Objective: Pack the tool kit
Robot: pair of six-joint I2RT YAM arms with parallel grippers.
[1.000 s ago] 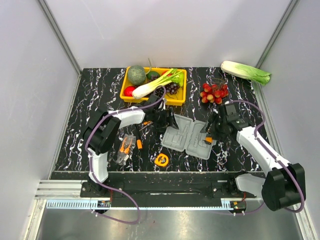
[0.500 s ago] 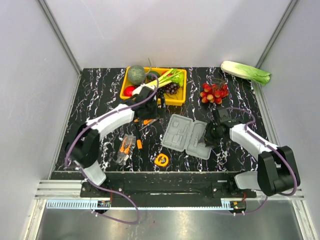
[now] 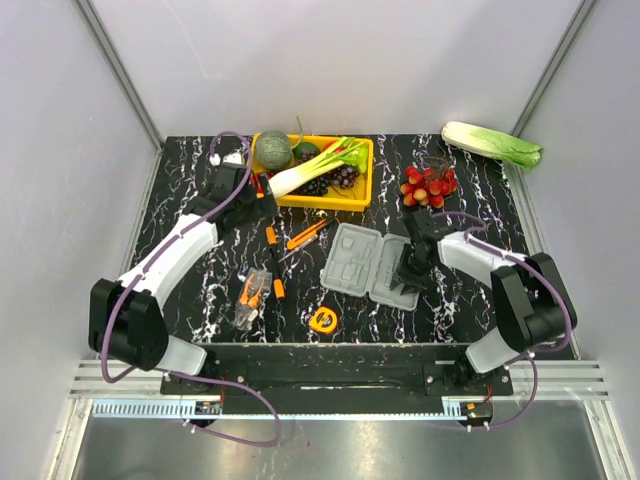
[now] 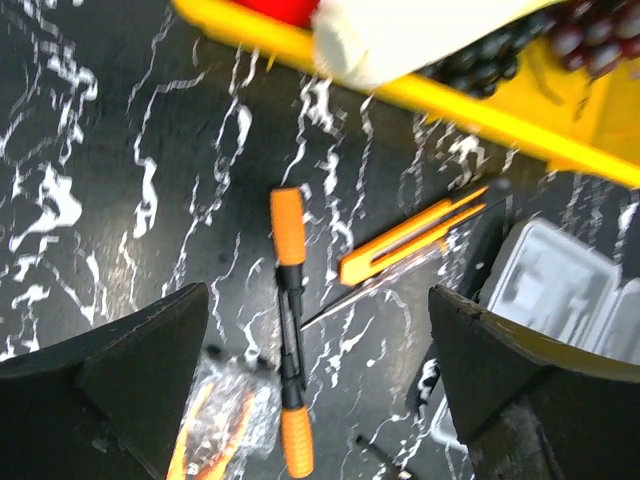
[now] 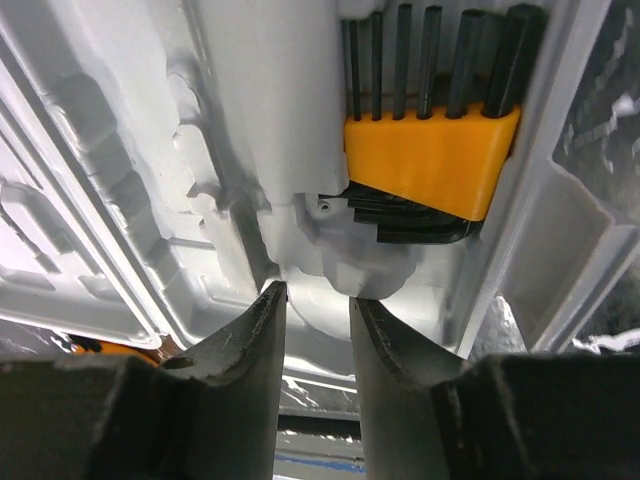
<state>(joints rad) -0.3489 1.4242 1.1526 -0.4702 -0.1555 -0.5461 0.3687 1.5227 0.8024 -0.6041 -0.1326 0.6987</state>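
Jaws of the left gripper (image 4: 318,300) stand spread wide and hold nothing. It hangs clear above the black marbled table (image 4: 90,200). Directly beneath the gap between its fingers lies an orange-handled black-shafted screwdriver (image 4: 287,225), with a slim orange plastic utility knife (image 4: 410,235) just to the right of it. Beyond the fingertips runs the rim of a yellow plastic tray (image 4: 450,105) holding produce. Close under one finger, orange-handled pliers in a clear bag (image 4: 215,430) are partly in view, blurred.

The flat grey rectangular hinged plastic case (image 3: 355,262) lies opened flat on the table, off to the right of the left gripper and directly under the right gripper (image 5: 313,300). The right gripper sits low over the case's right half, jaws drawn to a narrow gap. Its fingertips flank a moulded lump of the case; whether they pinch it cannot be told. Just ahead and right of those fingertips, black hex keys in an orange plastic holder (image 5: 430,160) sit in a recess. A round yellow tape measure (image 3: 322,319) lies on the table near the case, apart from both grippers.
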